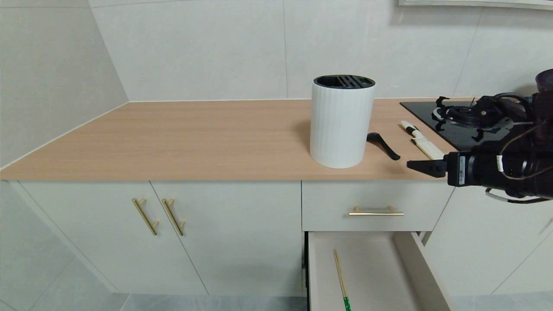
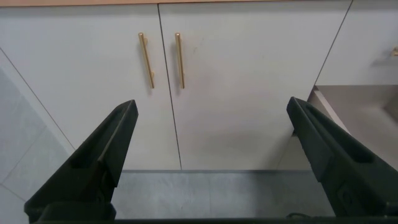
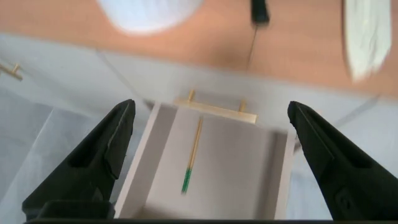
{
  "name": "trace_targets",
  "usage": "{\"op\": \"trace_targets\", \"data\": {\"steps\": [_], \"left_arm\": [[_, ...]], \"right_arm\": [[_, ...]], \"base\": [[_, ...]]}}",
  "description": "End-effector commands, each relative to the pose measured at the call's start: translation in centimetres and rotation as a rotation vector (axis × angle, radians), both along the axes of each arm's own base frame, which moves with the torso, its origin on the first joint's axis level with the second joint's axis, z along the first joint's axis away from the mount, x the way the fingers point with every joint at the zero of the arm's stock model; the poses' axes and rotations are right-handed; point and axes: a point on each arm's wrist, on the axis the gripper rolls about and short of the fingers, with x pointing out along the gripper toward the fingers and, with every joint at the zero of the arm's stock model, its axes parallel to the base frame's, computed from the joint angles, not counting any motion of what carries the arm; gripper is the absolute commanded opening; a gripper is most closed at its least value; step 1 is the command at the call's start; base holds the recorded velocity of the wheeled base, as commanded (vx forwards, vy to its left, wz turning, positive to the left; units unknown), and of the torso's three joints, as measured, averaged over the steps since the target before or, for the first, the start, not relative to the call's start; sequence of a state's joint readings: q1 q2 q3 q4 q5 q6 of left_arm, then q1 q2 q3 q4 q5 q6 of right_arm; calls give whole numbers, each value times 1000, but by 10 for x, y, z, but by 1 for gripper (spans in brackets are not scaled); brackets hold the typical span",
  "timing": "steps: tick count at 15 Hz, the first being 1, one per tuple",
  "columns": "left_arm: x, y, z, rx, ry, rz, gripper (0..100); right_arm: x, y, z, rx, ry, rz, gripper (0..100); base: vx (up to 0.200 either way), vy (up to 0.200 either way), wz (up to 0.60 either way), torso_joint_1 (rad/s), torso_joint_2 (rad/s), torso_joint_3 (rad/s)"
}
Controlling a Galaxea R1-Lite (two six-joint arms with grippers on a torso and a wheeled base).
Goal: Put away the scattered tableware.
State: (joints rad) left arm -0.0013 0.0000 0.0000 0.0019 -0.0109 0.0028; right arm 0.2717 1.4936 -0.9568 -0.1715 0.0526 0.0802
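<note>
Nearest, open drawer (image 1: 376,268) with green-tipped chopsticks (image 1: 341,276) lying lengthwise on its floor. Above it, right pincer (image 1: 414,166) at the front edge of the bench (image 1: 173,138), fingers spread wide, empty. Facing the cabinet doors (image 2: 249,81), left pincer (image 2: 211,104) likewise wide open and empty. On the bench: ribbed white holder (image 1: 341,123), upright; black-handled utensil (image 1: 383,146), far end hidden behind the holder; white knife (image 1: 422,141) lying flat beside the hob (image 1: 466,119).

On the counter (image 1: 173,142) stands the utensil holder (image 1: 342,123), a utensil (image 1: 383,145) just right of it, the knife (image 1: 422,140) farther right beside the stove (image 1: 466,119), and chopsticks (image 1: 340,276) in the open drawer (image 1: 406,255) below.
</note>
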Motion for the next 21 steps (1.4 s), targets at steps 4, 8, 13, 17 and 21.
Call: {"op": "trace_targets", "data": {"steps": [4,8,13,17,21], "left_arm": [[0,0,0,0,1,0,100],[0,0,0,0,1,0,100],[0,0,0,0,0,0,100],[0,0,0,0,1,1,100],[0,0,0,0,0,1,100]], "right_arm": [[100,-10,-15,-78,-18,25,100],[130,-5,-36,-136,-2,46,100],[153,0,-60,-149,-44,57,100],[162,1,-64,-128,-60,45,100],[163,1,-64,-128,-61,44,100]], "base": [[0,0,0,0,0,0],[0,0,0,0,0,0],[0,0,0,0,0,0],[0,0,0,0,0,0],[0,0,0,0,0,0]]}}
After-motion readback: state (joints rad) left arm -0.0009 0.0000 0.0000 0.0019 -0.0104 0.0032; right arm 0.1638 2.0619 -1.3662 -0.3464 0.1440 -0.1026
